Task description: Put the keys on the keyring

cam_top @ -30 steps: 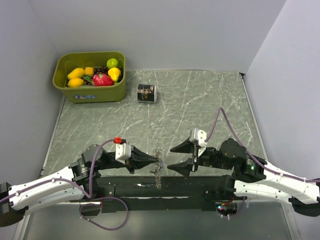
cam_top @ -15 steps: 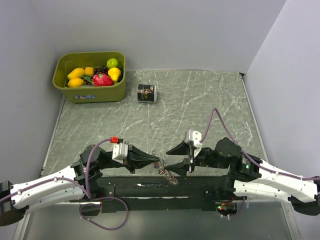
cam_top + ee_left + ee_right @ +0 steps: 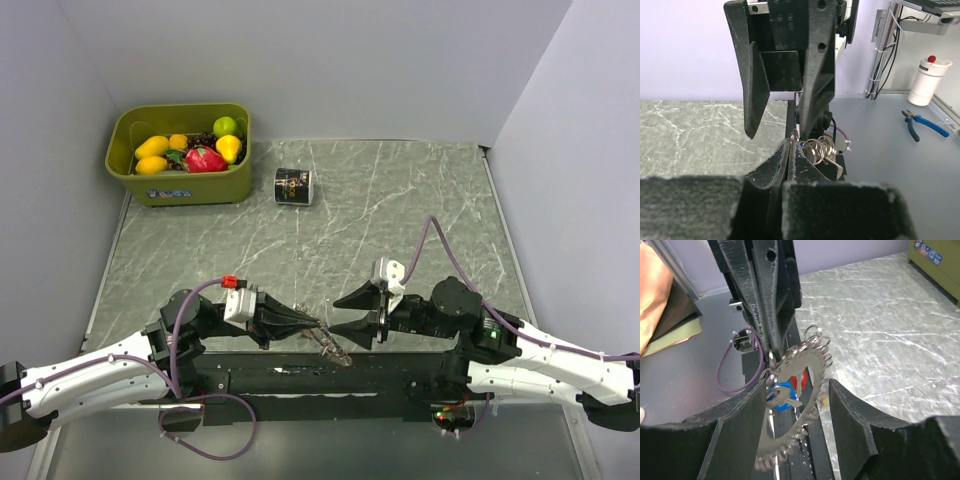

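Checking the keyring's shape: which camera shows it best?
Right wrist: the toothed keyring hangs nearly whole between the fingers of the open right gripper. Left wrist shows only small loops at the tips of the shut left gripper; the top view, just a small slanted band.

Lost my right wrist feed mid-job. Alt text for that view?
The keyring, a toothed wheel, hangs tilted between the open jaws of the right gripper, pinched at its top by the left gripper, jaws shut. A blue-headed key shows through its middle; marble table lies to the right.
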Motion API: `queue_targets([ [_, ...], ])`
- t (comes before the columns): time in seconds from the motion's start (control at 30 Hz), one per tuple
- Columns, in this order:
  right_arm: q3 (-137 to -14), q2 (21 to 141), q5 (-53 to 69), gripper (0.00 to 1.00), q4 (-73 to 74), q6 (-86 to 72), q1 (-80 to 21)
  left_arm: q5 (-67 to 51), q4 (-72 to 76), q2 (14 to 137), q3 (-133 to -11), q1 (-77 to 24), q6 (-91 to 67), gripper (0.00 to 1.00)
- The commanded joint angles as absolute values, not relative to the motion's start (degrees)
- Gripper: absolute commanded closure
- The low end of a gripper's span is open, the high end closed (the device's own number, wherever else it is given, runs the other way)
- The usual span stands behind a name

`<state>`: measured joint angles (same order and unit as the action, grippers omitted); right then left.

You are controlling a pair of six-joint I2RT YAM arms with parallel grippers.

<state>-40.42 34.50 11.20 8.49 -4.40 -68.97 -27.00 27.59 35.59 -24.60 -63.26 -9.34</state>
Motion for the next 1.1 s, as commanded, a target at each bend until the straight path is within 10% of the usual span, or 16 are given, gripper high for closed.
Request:
queue_targets([
  [0.0,-40.25,34.19,9.40,0.48,5.98,-4.13,-68.99,-29.18,33.22,35.59,-26.89,-63.54,-10.19,0.99],
  [1.07,-39.73,33.75,17.14,1.00,6.06,-2.64,-68.91,-30.50,34.01,34.45,-27.07,-63.46,-10.11,0.99],
])
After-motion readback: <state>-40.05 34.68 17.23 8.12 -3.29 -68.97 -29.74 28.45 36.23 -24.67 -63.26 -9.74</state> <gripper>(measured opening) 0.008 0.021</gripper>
